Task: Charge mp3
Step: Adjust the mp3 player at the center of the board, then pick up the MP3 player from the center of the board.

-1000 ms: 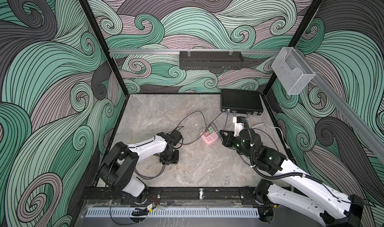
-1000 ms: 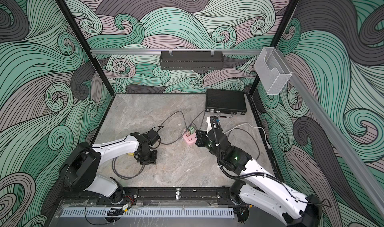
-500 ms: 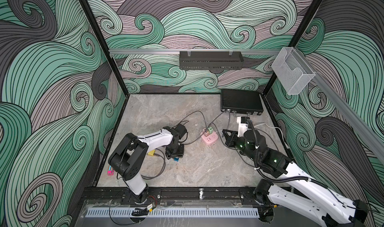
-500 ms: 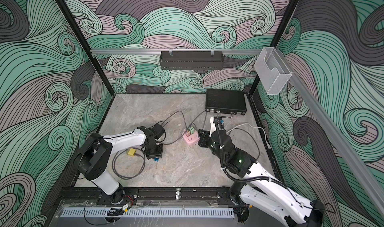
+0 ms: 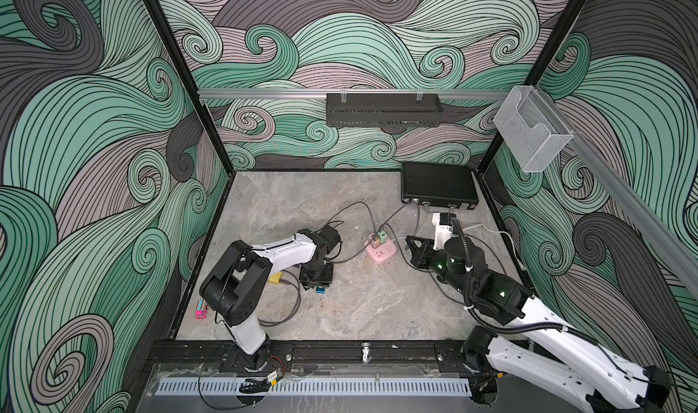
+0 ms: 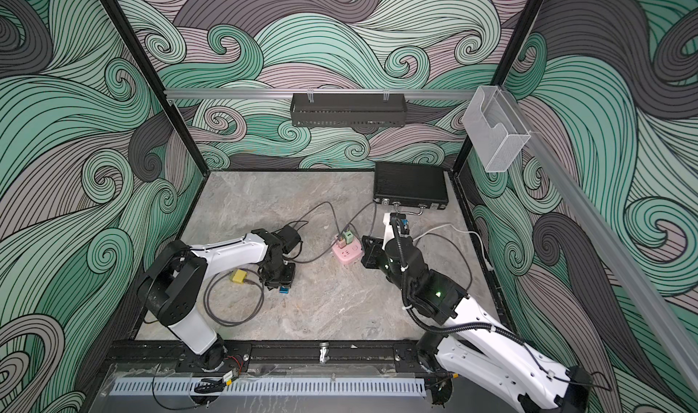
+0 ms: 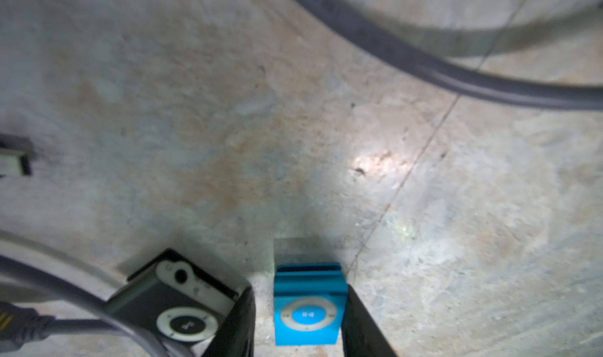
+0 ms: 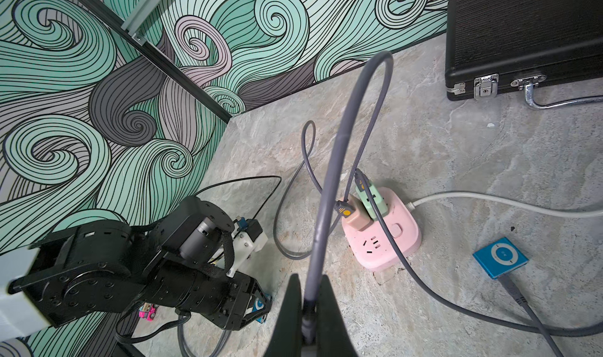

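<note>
Marbled grey tabletop [image 5: 370, 309] sits inside walls of green and mauve swirls. On it the left gripper [image 7: 298, 288] stands partly open astride a blue mp3 player [image 7: 306, 309] that lies flat. One finger [image 7: 362, 322] lies against its edge, and a sliver of table shows before the other finger. The right gripper [image 8: 309, 278] is closed on a grey cable [image 8: 329, 162] that arcs up and over toward the pink power strip [image 8: 381, 237]. Its far end is hard to trace among the plugs. Only the left wrist view shows a dark mp3 player [image 7: 176, 306] just beside the left gripper, outside its fingers. In both top views the gripper covers it and leaves a bit of blue showing. Only the right wrist view shows a second blue mp3 player [image 8: 499, 257] near the strip with a cable plugged in. From above, the right arm hides it.
</note>
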Available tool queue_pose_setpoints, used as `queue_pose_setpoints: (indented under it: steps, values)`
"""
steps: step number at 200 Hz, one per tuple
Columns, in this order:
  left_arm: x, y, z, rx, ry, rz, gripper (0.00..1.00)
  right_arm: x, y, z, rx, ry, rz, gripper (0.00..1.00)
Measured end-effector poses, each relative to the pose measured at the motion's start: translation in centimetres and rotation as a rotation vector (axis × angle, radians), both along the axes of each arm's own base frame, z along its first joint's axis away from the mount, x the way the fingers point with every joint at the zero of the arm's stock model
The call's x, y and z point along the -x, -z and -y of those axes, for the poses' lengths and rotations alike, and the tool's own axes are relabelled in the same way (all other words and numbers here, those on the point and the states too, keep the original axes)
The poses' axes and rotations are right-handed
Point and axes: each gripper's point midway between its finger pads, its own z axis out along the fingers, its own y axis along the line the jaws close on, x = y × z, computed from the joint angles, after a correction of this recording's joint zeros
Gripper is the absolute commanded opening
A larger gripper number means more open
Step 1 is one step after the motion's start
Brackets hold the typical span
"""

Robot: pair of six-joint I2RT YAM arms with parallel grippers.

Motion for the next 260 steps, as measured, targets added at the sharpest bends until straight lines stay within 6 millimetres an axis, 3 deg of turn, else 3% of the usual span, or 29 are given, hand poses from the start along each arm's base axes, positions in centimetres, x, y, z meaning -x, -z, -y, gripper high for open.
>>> queue_pose_setpoints:
  steps: [68, 147, 260]
  values:
    - [0.08, 0.11, 0.53, -0.036, 0.024, 0.006, 0.33, 0.12, -0.05, 0.17, -0.004, 0.001, 0.005, 0.0]
    - [0.16, 0.21, 0.49, -0.043, -0.027, -0.003, 0.38, 0.13, 0.33, 0.3, 0.001, 0.003, 0.001, 0.0]
    - [-0.04, 0.22, 0.52, -0.023, -0.062, -0.021, 0.35, 0.4, 0.47, 0.58, -0.001, 0.002, 0.006, 0.0]
